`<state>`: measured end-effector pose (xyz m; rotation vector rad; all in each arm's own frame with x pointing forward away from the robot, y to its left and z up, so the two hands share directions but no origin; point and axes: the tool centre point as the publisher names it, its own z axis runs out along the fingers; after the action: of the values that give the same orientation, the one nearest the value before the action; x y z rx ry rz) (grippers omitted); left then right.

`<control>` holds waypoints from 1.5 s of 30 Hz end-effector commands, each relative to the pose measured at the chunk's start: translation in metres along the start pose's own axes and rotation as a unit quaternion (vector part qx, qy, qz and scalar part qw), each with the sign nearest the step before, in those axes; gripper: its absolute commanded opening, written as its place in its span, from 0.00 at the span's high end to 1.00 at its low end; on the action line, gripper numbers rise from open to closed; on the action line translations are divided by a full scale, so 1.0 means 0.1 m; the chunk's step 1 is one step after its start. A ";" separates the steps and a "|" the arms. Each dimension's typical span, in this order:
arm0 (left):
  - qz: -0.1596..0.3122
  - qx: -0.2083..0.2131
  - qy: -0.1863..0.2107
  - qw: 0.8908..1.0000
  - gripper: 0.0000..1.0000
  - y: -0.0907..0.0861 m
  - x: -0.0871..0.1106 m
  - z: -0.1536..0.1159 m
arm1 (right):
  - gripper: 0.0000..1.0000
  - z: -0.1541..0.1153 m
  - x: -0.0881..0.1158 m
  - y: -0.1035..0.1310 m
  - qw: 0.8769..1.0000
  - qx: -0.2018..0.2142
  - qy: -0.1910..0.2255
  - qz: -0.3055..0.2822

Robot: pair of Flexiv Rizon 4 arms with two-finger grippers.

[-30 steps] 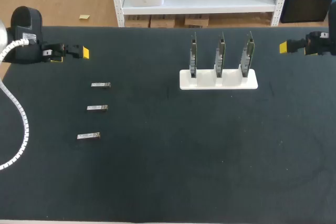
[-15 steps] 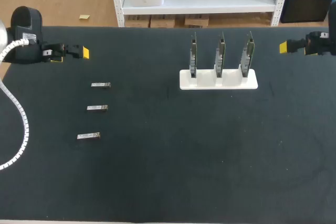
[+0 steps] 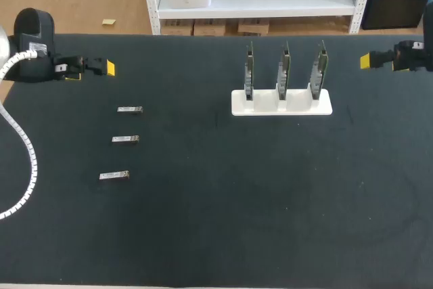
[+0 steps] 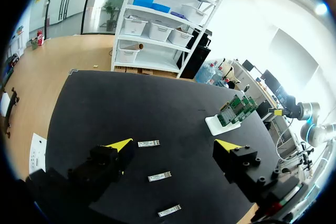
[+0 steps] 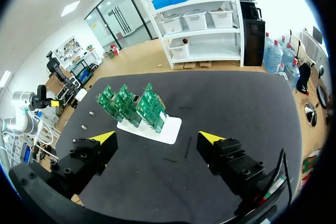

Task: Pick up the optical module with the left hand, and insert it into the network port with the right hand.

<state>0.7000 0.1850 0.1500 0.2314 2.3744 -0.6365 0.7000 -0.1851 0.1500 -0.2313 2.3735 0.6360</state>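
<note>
The table carries a matte black cover that fills the head view from side to side. Its far edge runs straight against the wooden floor, and a thin pale strip shows along its near edge. A few faint short marks and small light specks lie on the cover. The 2 wrist views show the same dark, flat top.

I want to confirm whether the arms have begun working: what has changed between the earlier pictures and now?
Nothing visibly changed. The left gripper and the right gripper stay open and empty; the three small silver optical modules and the white stand holding three green circuit boards lie where they were.
</note>
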 end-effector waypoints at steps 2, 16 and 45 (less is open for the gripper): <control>0.000 0.000 0.000 1.000 0.00 0.00 0.00 0.00 | 0.00 0.00 0.00 0.00 1.000 0.000 0.000 0.000; 0.000 0.000 0.000 1.000 0.00 0.00 0.00 0.00 | 0.00 0.00 0.00 0.00 1.000 0.000 0.000 0.000; 0.356 0.053 0.177 0.916 0.00 0.44 -0.58 0.51 | 0.00 0.00 0.00 0.00 1.000 0.000 0.000 0.000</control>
<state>0.7693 0.2000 0.1412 1.0068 2.2867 -0.4170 0.7000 -0.1851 0.1500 -0.2313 2.3735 0.6360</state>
